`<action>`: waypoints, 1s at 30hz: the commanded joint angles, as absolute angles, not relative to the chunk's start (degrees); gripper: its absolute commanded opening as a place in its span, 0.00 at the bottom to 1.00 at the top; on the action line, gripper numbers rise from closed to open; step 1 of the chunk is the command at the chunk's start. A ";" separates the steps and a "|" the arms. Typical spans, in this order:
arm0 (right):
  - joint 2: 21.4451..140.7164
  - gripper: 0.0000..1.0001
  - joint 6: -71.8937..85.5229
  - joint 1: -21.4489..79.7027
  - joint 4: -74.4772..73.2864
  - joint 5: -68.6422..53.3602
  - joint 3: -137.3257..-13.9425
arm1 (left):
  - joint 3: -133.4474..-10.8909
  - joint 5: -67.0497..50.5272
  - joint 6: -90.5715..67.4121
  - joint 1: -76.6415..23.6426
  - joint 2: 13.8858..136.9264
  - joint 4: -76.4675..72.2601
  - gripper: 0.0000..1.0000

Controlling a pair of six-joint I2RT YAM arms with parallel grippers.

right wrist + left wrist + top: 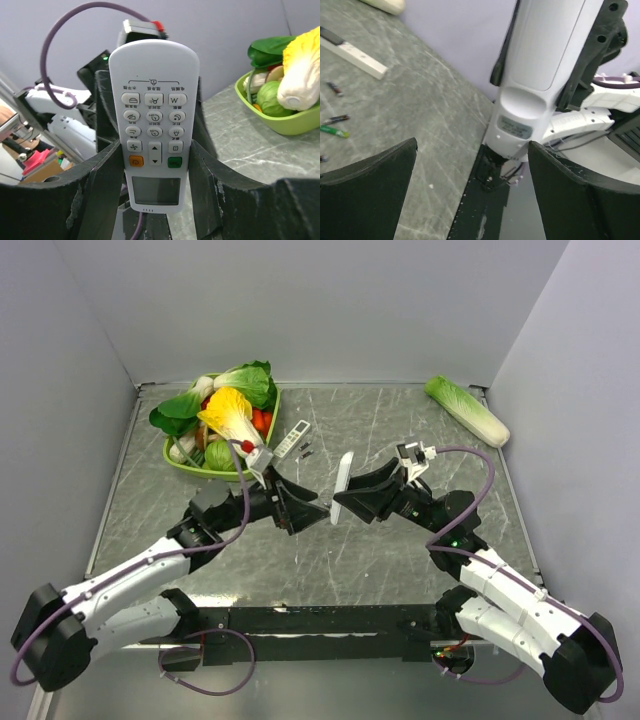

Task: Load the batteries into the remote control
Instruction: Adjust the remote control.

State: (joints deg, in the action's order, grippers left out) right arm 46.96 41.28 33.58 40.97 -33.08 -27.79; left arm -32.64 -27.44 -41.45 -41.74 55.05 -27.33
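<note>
white plastic fills both wrist views: the remote control (342,488) is off the table (330,560), held in the air between the two arms. the right gripper (358,498) has it, and in the right wrist view its dark fingers (100,190) press on the two long edges of the remote control (152,125), about level with the lowest buttons, part-way closed on the body. the button face is turned to that camera, with the dark grey screen at the near end and the rounded top pointing away. the left gripper (300,505) faces it from the other side with its fingers (365,195) spread wide and nothing between them; the plain back of the remote control (540,65) stands just beyond their tips, and i cannot tell whether anything touches. the batteries (306,448) lie loose on the table behind the grippers, several slim pieces (334,131) scattered just beside a slim white remote (292,440) with a black end. a green basket (200,468) of vegetables (235,405) sits at the far left, near that remote. a pale cabbage (467,410) lies at the far right corner, well apart from the rest.
</note>
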 commanded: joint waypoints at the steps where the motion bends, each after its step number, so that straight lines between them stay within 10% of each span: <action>1: 46.84 0.20 42.10 34.54 46.93 -34.72 -27.77 | -37.08 -27.77 -41.92 -44.73 58.79 -35.59 0.97; 17: 48.08 0.20 42.63 35.42 50.10 -35.94 -26.81 | -36.91 -31.64 -45.53 -48.69 65.04 -43.42 0.79; 24: 47.55 0.29 40.96 35.51 47.30 -36.30 -26.72 | -38.23 -31.91 -44.66 -48.78 65.66 -39.65 0.24; 30: 43.95 0.58 35.52 35.51 32.13 -33.50 -29.53 | -41.04 -22.36 -36.05 -48.78 62.58 -22.44 0.01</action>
State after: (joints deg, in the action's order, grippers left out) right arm 47.24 41.45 34.94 40.47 -34.09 -26.63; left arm -36.95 -31.68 -41.82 -48.73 64.66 -34.28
